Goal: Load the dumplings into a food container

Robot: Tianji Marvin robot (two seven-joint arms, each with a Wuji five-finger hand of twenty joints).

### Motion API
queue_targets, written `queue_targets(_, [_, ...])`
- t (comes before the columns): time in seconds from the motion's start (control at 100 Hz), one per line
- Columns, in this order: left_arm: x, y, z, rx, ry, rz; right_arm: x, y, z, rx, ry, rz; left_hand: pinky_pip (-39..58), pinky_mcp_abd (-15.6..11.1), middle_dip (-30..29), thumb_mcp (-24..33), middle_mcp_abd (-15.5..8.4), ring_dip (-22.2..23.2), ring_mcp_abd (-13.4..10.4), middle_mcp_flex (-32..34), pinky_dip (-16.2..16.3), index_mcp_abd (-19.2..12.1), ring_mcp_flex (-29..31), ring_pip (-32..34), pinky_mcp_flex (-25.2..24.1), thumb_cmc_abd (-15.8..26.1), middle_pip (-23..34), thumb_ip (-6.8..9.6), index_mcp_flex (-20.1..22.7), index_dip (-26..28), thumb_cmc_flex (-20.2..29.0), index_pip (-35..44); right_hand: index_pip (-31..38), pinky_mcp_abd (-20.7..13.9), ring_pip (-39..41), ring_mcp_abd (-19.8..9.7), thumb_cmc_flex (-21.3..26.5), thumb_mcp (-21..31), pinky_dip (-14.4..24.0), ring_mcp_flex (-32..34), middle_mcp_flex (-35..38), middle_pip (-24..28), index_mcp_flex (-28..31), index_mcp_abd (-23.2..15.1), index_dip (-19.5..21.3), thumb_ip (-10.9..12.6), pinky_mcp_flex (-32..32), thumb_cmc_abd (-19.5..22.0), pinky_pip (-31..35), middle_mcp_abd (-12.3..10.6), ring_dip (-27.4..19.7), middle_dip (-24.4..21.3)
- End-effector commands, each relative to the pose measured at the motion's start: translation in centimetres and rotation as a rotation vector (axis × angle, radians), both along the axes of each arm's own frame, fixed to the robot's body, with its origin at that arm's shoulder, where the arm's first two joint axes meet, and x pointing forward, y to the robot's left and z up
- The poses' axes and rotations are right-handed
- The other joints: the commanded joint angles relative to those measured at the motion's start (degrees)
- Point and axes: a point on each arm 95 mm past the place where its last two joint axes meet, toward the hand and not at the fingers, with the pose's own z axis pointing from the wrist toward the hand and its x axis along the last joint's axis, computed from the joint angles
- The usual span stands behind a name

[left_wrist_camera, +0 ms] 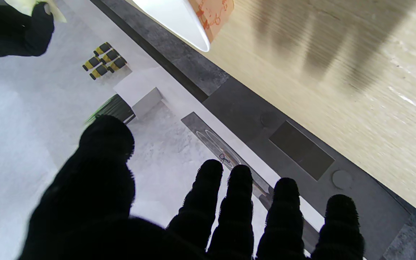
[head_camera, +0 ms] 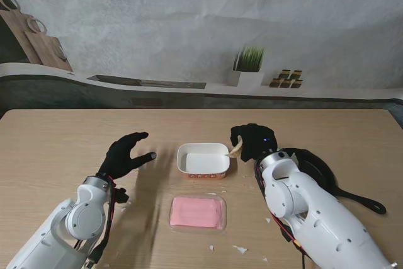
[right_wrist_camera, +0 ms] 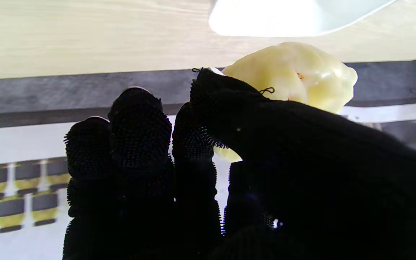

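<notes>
Right hand (head_camera: 250, 141) around dumpling (head_camera: 235, 150), beside container (head_camera: 202, 159)

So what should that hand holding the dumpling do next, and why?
Probably shift a little to the left and let go: the right hand pinches the dumpling at the right rim of the white container, not yet over its empty middle.

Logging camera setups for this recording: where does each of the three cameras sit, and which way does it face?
Stand view: above the shoulders, looking down at the table; both arms, left hand open, right hand holding a dumpling beside the white container.
Left wrist: along spread fingers toward the container.
Right wrist: along fingers pinching the dumpling.
Shared: both wrist views show the container's edge and the dumpling.
</notes>
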Motion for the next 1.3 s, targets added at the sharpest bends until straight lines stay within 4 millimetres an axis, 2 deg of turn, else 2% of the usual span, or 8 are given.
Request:
queue_targets(0.0, [-0.2, -0.1, 0.1, -0.010, 0.000, -0.001, 0.5, 2.1, 0.5, 0.022, 0.012, 0.029, -2.24, -0.65, 0.03, -0.48, 0.84, 0.44, 0.12, 0.12, 1.04, 0.47, 0.96, 0.46, -0.60, 1.83, 0.07, 1.80, 1.01, 0.21, 1.01, -0.53, 6.73, 0.26, 1.32, 2.19, 0.59, 5.72, -0.54, 2.01, 0.00, -0.38, 4.08, 0.38, 1.90, -1.94, -0.85, 0.49, 1.55, -0.56, 0.74, 0.53])
queue_targets(0.31, [-0.3, 0.2, 0.2, -0.023, -0.008, 0.010, 2.7, 7.3, -1.2, 0.056, 0.092, 0.045, -2.23, -0.71, 0.03, -0.59, 0.70, 0.44, 0.10, 0.14, 0.97, 0.52, 0.97, 0.45, -0.56, 1.94, 0.09, 1.82, 1.13, 0.20, 1.11, -0.57, 6.83, -0.22, 1.50, 1.77, 0.41, 5.23, -0.41, 1.21, -0.96, 0.01, 3.04, 0.18, 2.23, -1.78, -1.55, 1.77, 1.50, -0.64, 0.79, 0.67])
queue_targets(0.46, [-0.3, 0.1, 0.2, -0.023, -0.005, 0.011, 3.5, 8.9, -2.2, 0.054, 0.122, 0.057, -2.24, -0.66, 0.03, -0.63, 0.78, 0.45, 0.03, 0.13, 0.93, 0.45, 1.00, 0.46, -0.55, 1.95, 0.09, 1.83, 1.27, 0.23, 1.17, -0.51, 7.25, -0.42, 2.12, 1.41, 0.54, 3.80, -0.17, -0.61, -3.19, 1.26, 1.17, -0.04, 2.77, -0.92, -3.19, 4.55, 1.49, -0.31, 0.96, 0.74])
queue_targets(0.72, [-0.2, 0.1, 0.2, -0.020, -0.002, 0.015, 4.1, 10.7, -3.4, 0.026, 0.155, 0.063, -2.25, -0.68, 0.01, -0.65, 0.83, 0.44, 0.13, 0.14, 0.89, 0.47, 1.03, 0.45, -0.59, 1.90, 0.08, 1.84, 1.46, 0.25, 1.27, -0.45, 7.83, -0.79, 3.19, 1.01, -0.40, 2.42, 0.28, -2.02, -5.04, 2.46, -1.29, 0.14, 2.18, -0.15, -4.41, 7.46, 2.06, 0.55, 1.67, -0.58])
queue_targets(1.01, [-0.2, 0.3, 0.3, -0.022, -0.004, 0.021, 3.6, 12.0, -4.4, 0.000, 0.206, 0.094, -2.26, -0.74, 0.00, -0.66, 0.75, 0.46, 0.10, 0.18, 0.86, -0.05, 1.08, 0.46, -0.68, 1.93, 0.07, 1.85, 1.47, 0.37, 1.32, -0.32, 6.65, -1.25, 3.37, 0.74, -0.64, 1.67, 0.47, -3.07, -6.01, 3.28, -2.28, -0.20, 0.53, 0.25, -5.32, 8.52, 2.21, 0.64, 2.37, -1.70])
queue_targets(1.29, [-0.2, 0.4, 0.4, -0.022, -0.009, 0.021, 3.2, 12.0, -4.8, -0.055, 0.230, 0.110, -2.27, -0.64, 0.00, -0.73, 0.85, 0.46, 0.18, 0.27, 0.86, -0.73, 1.17, 0.42, -0.73, 1.93, 0.01, 1.84, 1.64, 0.67, 1.40, 0.08, -2.35, -1.40, 2.77, 0.78, -2.22, 0.08, 0.85, -7.16, -10.04, 2.63, -7.52, 2.54, -5.39, 0.48, -8.60, 10.15, 1.69, 0.54, 4.44, -2.54])
